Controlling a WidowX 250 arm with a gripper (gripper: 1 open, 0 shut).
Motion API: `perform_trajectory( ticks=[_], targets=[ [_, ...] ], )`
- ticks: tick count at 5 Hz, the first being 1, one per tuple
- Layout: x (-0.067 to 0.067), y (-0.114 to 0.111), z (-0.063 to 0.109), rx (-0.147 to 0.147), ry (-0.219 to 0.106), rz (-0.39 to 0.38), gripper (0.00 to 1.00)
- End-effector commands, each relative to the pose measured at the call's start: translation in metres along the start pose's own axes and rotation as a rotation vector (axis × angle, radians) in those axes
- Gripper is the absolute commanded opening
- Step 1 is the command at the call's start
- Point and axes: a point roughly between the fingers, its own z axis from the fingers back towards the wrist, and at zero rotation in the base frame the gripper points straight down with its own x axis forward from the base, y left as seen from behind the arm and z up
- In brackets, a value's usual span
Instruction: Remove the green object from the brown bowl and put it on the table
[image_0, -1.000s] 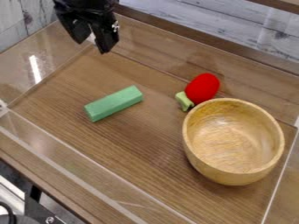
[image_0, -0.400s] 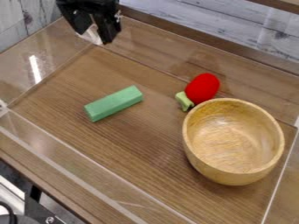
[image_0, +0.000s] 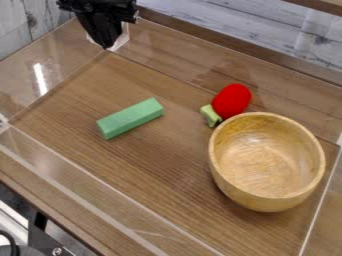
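Observation:
The green object (image_0: 130, 118), a flat light green block, lies on the table (image_0: 160, 165) left of centre, well clear of the brown bowl (image_0: 267, 160). That wooden bowl sits at the right with nothing inside it. My gripper (image_0: 110, 40) hangs at the top left, above the table's far side and well away from the block, its dark fingers drawn together and holding nothing.
A red round object (image_0: 233, 98) with a small green bit (image_0: 210, 115) rests against the bowl's far rim. Low clear plastic walls (image_0: 54, 70) run around the table's edges.
The gripper's fingers have closed from spread apart to together. The hand has stayed at the top left. The block and the bowl have not moved.

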Motion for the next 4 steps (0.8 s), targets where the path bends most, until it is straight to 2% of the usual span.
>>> perform_trajectory(
  ticks=[1,2,3,4],
  targets=[
    [0.013,0.006,0.017,0.04,-0.036,0.04,1.0],
    [0.01,0.011,0.009,0.007,-0.011,-0.057,1.0],
    [0.007,0.017,0.0,-0.028,-0.002,-0.144,1.0],
    [0.005,0.009,-0.004,-0.035,-0.012,-0.18,1.0]
  ],
)
